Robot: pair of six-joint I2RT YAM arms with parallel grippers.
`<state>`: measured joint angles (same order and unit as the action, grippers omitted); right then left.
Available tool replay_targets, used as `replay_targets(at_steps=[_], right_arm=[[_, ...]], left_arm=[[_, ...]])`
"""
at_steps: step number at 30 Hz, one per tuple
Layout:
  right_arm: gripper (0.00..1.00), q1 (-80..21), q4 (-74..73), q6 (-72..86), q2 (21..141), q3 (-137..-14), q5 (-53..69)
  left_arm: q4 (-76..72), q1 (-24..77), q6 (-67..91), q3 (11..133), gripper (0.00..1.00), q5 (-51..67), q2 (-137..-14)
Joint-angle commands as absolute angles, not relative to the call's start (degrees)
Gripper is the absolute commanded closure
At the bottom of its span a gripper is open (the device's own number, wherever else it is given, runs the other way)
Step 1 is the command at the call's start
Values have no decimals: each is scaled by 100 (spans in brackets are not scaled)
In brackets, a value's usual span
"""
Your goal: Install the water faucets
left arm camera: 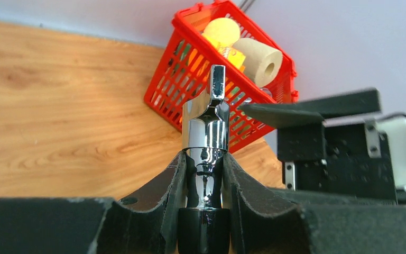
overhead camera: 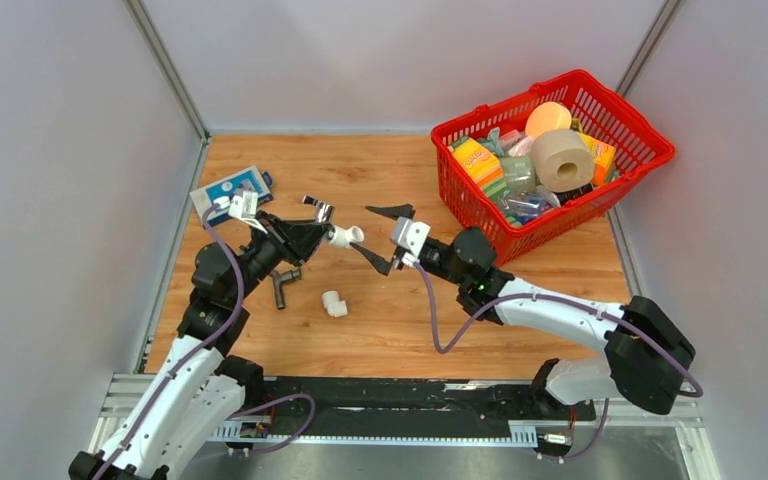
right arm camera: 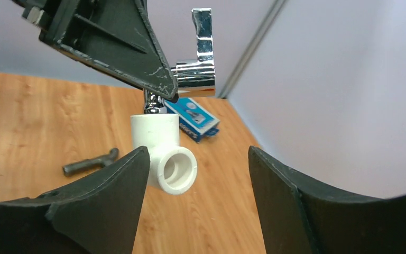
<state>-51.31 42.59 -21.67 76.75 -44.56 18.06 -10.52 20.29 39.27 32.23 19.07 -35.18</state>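
Note:
My left gripper (overhead camera: 312, 232) is shut on the shiny chrome faucet (overhead camera: 318, 210) and holds it above the table. In the left wrist view the fingers (left arm camera: 172, 180) clamp the faucet's body (left arm camera: 206, 127), handle pointing away. A white elbow fitting (overhead camera: 345, 236) sits on the faucet's end, also seen in the right wrist view (right arm camera: 164, 156) under the chrome faucet (right arm camera: 195, 74). My right gripper (overhead camera: 382, 235) is open, its jaws just in front of the elbow and apart from it (right arm camera: 198, 151). The dark grey L-shaped faucet (overhead camera: 282, 284) lies on the table below, also visible in the right wrist view (right arm camera: 90, 163).
A second white elbow (overhead camera: 334, 303) lies loose on the wooden table near the dark faucet. A blue box (overhead camera: 228, 187) lies at the back left. A red basket (overhead camera: 540, 228) full of items stands at the back right. Grey walls enclose the table.

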Motion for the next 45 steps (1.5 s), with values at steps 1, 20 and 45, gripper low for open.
replay_targets(at_steps=[1, 20, 45], right_arm=[[26, -5492, 5289, -3636, 7488, -3834, 853], [30, -6609, 7399, -7144, 9658, -3823, -1036], [81, -6294, 7165, -4143, 8992, -3911, 411]], left_arm=[[-1099, 2065, 4684, 3226, 100, 1416, -3586], [-1257, 2065, 5915, 2900, 100, 993, -3305], [-1774, 2057, 5476, 2848, 100, 1924, -3305]])
